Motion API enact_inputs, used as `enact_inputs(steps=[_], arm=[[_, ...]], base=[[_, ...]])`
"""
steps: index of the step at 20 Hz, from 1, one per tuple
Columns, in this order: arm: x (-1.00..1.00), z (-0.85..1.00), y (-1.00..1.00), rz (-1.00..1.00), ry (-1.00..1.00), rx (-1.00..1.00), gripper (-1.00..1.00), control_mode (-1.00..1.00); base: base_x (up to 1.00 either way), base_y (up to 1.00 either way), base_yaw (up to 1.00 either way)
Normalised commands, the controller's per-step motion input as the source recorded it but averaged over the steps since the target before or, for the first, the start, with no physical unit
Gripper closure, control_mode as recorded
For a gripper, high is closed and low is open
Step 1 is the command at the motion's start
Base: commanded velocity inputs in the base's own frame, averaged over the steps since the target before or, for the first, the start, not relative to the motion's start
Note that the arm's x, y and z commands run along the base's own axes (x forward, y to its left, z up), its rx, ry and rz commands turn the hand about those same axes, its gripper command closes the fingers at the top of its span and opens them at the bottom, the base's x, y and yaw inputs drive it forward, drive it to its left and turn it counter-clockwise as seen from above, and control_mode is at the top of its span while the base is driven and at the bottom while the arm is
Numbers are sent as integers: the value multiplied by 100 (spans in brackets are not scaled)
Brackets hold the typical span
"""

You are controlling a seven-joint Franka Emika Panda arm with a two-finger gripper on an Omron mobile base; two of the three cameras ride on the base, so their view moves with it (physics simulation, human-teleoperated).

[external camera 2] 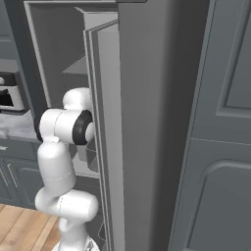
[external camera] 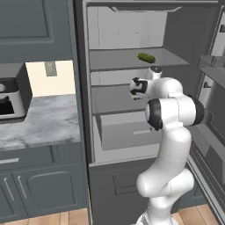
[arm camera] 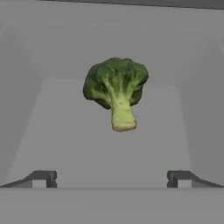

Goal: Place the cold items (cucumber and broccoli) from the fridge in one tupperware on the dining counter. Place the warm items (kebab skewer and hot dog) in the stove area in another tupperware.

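A green broccoli (arm camera: 116, 89) lies on a grey fridge shelf (arm camera: 65, 140), its pale stem pointing toward the hand. My gripper (arm camera: 111, 179) is open, its two dark fingertips (arm camera: 43, 178) spread wide. It is short of the broccoli and holds nothing. In the left base view the gripper (external camera: 136, 88) reaches into the fridge at the middle shelf, and the hand hides the broccoli there. A dark green cucumber (external camera: 146, 57) rests on the shelf above, toward the right. The kebab skewer, hot dog and tupperware are out of view.
The fridge door (external camera: 211, 92) stands open at the right, close beside the arm, and blocks much of the right base view (external camera 2: 105, 122). A closed fridge drawer (external camera: 127, 132) sits under the middle shelf. To the left a marble counter (external camera: 44, 118) carries a dark oven appliance (external camera: 11, 94).
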Motion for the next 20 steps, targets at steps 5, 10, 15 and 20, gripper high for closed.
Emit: enact_inputs(steps=[5,10,15,20], arm=[[15,-16,-1,0,0,0,-100,-100],[13,-10,0,0,0,0,-100,-100],[13,-7,0,0,0,0,-100,-100],[16,-3,0,0,0,0,-100,-100]], base=[[0,0,0],[0,0,0],[0,0,0],[0,0,0]])
